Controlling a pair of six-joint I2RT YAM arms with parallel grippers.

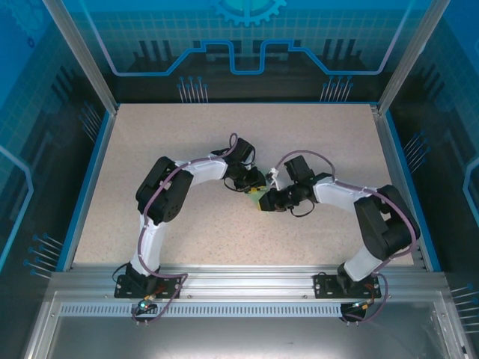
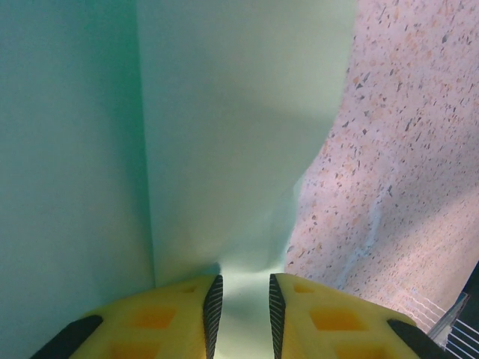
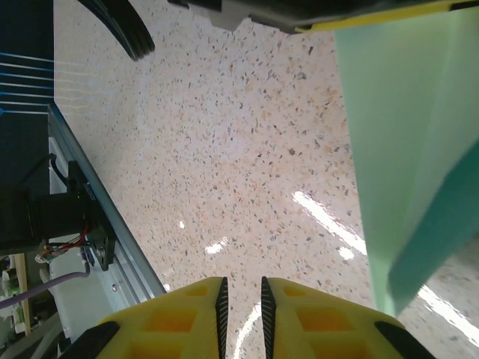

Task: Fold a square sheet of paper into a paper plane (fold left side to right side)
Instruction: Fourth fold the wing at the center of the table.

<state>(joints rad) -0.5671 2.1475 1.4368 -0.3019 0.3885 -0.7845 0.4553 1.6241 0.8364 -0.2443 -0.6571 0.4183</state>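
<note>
Centrally, folded paper (image 2: 224, 149), speckled table (image 1: 206, 235), blue walls (image 1: 247, 45)

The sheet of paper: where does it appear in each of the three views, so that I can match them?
Top external: sheet of paper, a small greenish patch near the picture's centre.
Left wrist: it covers the left and middle.
Right wrist: it hangs along the right edge.
Shared landmark: the speckled table.

Free passage over speckled beige tabletop (image 1: 187, 149) at far side & both flanks. Mid-table blocked: yellow-fingered left gripper (image 2: 241, 307) & right gripper (image 3: 241, 299) close together, w/ pale mint-green paper sheet (image 2: 239, 134) held up in left one. Boxed in by blue transparent enclosure walls (image 1: 247, 45) at back & sides
</note>
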